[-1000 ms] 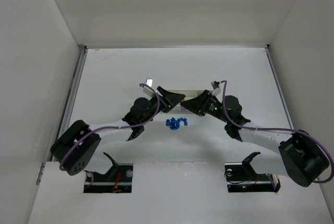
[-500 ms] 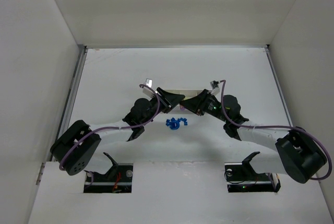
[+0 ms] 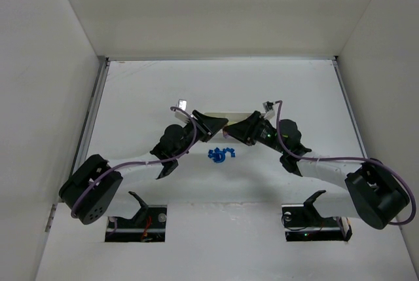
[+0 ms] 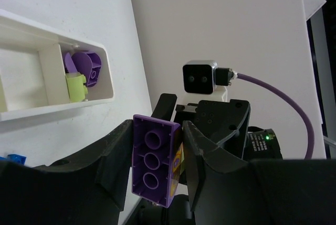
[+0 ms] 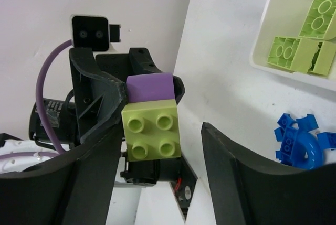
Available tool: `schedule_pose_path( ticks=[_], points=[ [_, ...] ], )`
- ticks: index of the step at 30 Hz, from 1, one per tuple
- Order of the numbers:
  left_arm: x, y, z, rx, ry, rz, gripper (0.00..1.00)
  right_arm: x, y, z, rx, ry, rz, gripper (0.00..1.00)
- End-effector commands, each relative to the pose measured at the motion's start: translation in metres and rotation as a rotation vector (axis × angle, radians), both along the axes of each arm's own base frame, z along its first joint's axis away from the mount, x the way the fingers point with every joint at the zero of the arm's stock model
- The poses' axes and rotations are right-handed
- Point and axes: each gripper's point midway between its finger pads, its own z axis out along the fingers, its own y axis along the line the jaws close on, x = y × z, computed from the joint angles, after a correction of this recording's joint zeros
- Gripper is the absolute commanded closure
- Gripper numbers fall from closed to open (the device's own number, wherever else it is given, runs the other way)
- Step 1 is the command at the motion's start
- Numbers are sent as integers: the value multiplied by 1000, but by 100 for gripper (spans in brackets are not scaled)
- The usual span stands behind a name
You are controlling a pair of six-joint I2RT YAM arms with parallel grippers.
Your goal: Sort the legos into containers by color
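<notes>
My left gripper [image 3: 218, 126] [image 4: 157, 128] is shut on a two-tone stack: a purple brick [image 4: 154, 160] with a yellow-green brick [image 5: 152, 130] on its far side. My right gripper [image 3: 232, 128] [image 5: 160, 130] faces it tip to tip. It is open around the yellow-green brick, which lies against one finger [image 5: 92, 167] with a gap to the other. Both hover above the white tray [image 3: 226, 114]. One end compartment [image 4: 79, 96] holds purple pieces and one yellow-green piece. The other end [image 5: 262, 41] holds yellow-green bricks. Blue legos [image 3: 221, 154] [image 5: 300, 141] lie on the table just in front.
White walls enclose the table on three sides. The arms' bases stand at the near edge, with a purple cable along each arm. The right arm's wrist camera [image 4: 199, 78] shows in the left wrist view.
The left arm's elbow and base link have swung slightly left and down. Both grippers stay tip to tip over the tray. The blue legos have not moved.
</notes>
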Motion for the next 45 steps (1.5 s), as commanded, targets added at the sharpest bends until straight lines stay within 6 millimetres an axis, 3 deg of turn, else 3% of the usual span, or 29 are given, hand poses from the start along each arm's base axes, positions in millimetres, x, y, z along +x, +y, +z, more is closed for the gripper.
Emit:
schedule_pose_path(
  ticks=[1, 7, 13, 17, 21, 32, 45],
  points=[
    [0, 8, 15, -31, -61, 13, 82, 0, 0, 26, 43, -92, 6, 31],
    [-1, 13, 11, -23, -53, 17, 82, 2, -10, 29, 36, -120, -17, 27],
    [-5, 10, 11, -19, -48, 2, 82, 6, -9, 24, 13, -114, -18, 35],
    [-5, 12, 14, -21, -50, 3, 82, 6, -8, 22, 10, -109, -16, 46],
    [-5, 10, 13, -18, -47, 0, 82, 7, -6, 23, 11, -107, -13, 46],
    [-5, 12, 14, -18, -49, 0, 82, 10, -7, 21, 6, -100, -21, 65],
    [1, 29, 4, -2, -35, 32, 82, 8, -30, 31, -8, -134, -67, 65]
  ],
)
